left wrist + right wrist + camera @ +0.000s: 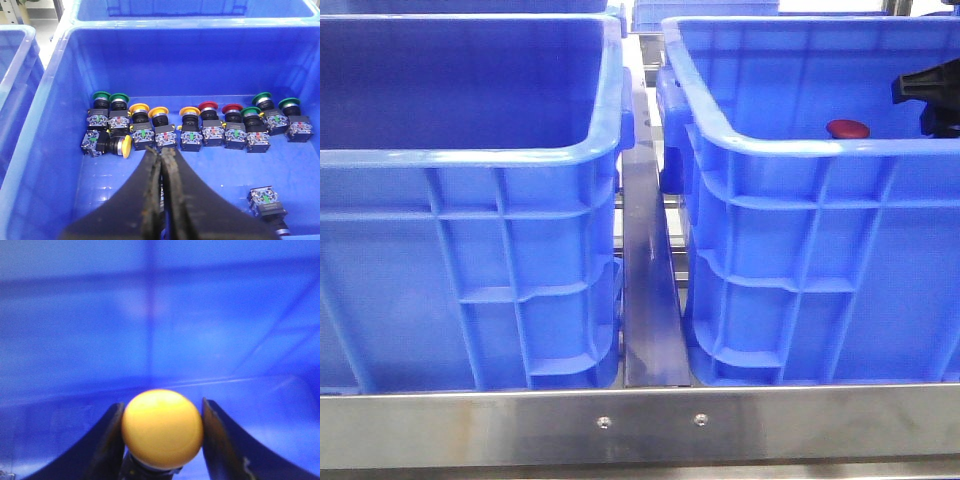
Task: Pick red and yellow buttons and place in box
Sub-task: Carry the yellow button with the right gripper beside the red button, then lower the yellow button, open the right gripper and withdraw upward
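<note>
A: Right side?
B: My right end effector [162, 440] is clamped on the yellow button [162, 427], inside the box [800, 140]; a red button [847, 128] lies nearby.
A: Left?
B: My left end effector [161, 165], fingers together, hovers above button rows.

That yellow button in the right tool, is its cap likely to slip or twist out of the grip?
Possibly. The yellow button has a smooth, glossy domed cap, and the right tool appears to pinch it across the rounded sides, so it could squirt out under more squeeze. A dark body shows beneath the cap, so weight hanging below might make it pivot. It looks rigid, not fragile.
</note>
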Robot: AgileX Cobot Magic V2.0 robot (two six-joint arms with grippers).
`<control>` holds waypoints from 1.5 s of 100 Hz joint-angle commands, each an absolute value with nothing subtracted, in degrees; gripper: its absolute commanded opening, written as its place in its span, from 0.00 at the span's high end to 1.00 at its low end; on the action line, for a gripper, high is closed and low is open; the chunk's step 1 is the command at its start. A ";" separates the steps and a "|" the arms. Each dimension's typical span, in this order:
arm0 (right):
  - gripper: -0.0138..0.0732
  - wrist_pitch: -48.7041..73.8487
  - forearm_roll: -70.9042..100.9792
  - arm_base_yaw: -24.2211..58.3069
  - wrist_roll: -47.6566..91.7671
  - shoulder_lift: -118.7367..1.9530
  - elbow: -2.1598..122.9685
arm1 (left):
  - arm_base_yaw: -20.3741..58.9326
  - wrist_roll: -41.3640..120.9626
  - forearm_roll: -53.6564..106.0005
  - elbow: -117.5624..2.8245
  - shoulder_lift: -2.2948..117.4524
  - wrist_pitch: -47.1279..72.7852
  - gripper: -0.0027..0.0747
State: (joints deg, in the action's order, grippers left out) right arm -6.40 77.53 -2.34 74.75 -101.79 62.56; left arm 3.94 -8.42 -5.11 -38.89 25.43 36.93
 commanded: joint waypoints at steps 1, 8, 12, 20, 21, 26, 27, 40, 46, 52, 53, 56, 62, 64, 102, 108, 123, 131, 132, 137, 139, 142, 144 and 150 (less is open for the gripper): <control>0.63 -3.38 78.36 -2.80 75.31 -100.67 63.04 | 3.81 -8.82 -5.09 -40.34 25.75 32.40 0.99; 0.62 -2.64 78.36 -2.80 75.31 -100.67 63.04 | 3.81 -8.82 -5.09 -40.34 25.75 32.40 0.99; 0.62 -2.27 78.36 -2.80 75.31 -100.60 63.04 | 3.81 -8.82 -5.09 -40.34 25.75 32.40 0.99; 0.58 -1.70 78.36 -2.80 75.31 -100.48 63.04 | 3.81 -8.82 -5.09 -40.34 25.75 32.40 0.99; 0.58 -1.65 78.36 -2.80 75.31 -100.48 63.04 | 3.81 -8.82 -5.09 -40.34 25.75 32.40 0.99; 0.56 -1.20 78.45 -2.80 75.31 -100.48 63.04 | 3.81 -8.82 -5.09 -40.34 25.75 32.40 0.99; 0.56 -1.05 78.49 -2.80 75.31 -100.48 63.04 | 3.81 -8.82 -5.09 -40.34 25.75 32.40 0.99; 0.55 -0.35 80.11 -2.80 75.31 -100.48 62.19 | 3.81 -8.82 -5.09 -40.34 25.75 32.40 0.99; 0.55 0.00 80.48 -2.80 75.31 -100.48 61.44 | 3.81 -8.82 -5.09 -40.34 25.75 32.40 0.99; 0.55 -0.49 80.48 -2.80 75.31 -100.48 60.76 | 3.81 -8.82 -5.09 -40.34 25.75 32.40 0.99; 0.55 -0.54 80.48 -2.80 75.31 -100.48 60.68 | 3.81 -8.82 -5.09 -40.34 25.75 32.40 0.99; 0.55 -0.70 80.48 -2.80 75.31 -100.48 60.56 | 3.81 -8.82 -5.09 -40.34 25.75 32.40 0.99; 0.52 -1.13 80.48 -2.80 75.31 -100.48 60.36 | 3.81 -8.82 -5.09 -40.34 25.75 32.40 0.99; 0.50 -1.18 80.48 -2.80 75.31 -100.48 60.36 | 3.81 -8.82 -5.09 -40.34 25.75 32.37 0.99; 0.25 -3.66 80.48 -2.80 75.31 -97.07 60.36 | 3.81 -8.82 -5.09 -40.34 25.75 32.04 0.99; 0.25 -4.97 80.48 -2.80 75.31 -96.25 60.36 | 3.81 -8.82 -5.09 -40.34 25.75 32.04 0.99; 0.25 -6.63 80.48 -2.80 75.41 -92.95 60.06 | 3.81 -8.82 -5.09 -40.34 25.75 32.04 0.99; 0.25 -6.45 80.48 -2.80 75.41 -90.34 59.48 | 3.81 -8.82 -5.09 -40.34 25.75 32.04 0.99; 0.25 -6.45 80.48 -2.80 75.41 -90.10 59.34 | 3.81 -8.82 -5.09 -40.34 25.75 32.04 0.99; 0.25 -6.17 80.48 -2.80 75.41 -88.25 58.79 | 3.81 -8.82 -5.09 -40.34 25.75 32.04 0.99; 0.25 -6.12 80.48 -2.80 75.41 -87.39 58.45 | 3.81 -8.82 -5.09 -40.34 25.75 32.04 0.99; 0.25 -5.94 80.48 -2.80 75.41 -85.82 57.98 | 3.81 -8.82 -5.09 -40.34 25.75 32.04 0.99; 0.25 -5.67 80.48 -2.80 75.41 -85.16 57.60 | 3.81 -8.82 -5.09 -40.34 25.75 32.04 0.99; 0.25 -4.76 80.48 -2.80 75.41 -81.81 56.13 | 3.81 -8.82 -5.09 -40.34 25.75 32.04 0.99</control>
State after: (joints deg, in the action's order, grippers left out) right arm -5.42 80.53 -2.70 74.90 -88.07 56.21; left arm 3.94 -8.42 -5.11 -38.89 25.43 36.57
